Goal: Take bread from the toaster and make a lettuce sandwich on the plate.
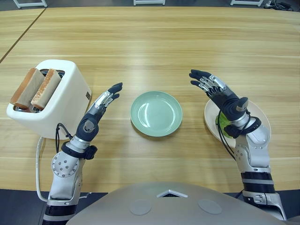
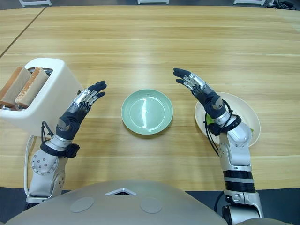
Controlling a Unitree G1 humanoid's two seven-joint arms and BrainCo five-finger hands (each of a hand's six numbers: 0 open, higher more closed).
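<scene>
Bread slices (image 1: pixel 35 89) up in the toaster (image 1: pixel 65 107), directly left of my left hand (image 1: pixel 99 111).
Toaster sits toward the table's near-left; slices' long axis runs toward the far edge. Left hand is the nearer one, just beside the toaster, fingers spread, holding nothing. Right hand (image 1: pixel 219 93), also spread and empty, hangs over the lettuce (image 1: pixel 221 124) dish (image 1: pixel 260 115), right of the green plate (image 1: pixel 156 113) mid-table.

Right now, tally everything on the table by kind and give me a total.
Toaster: 1
Bread slices, standing in the toaster: 2
Green plate: 1
Cream plate: 1
Lettuce, partly hidden, on the cream plate: 1
Total: 6
</scene>
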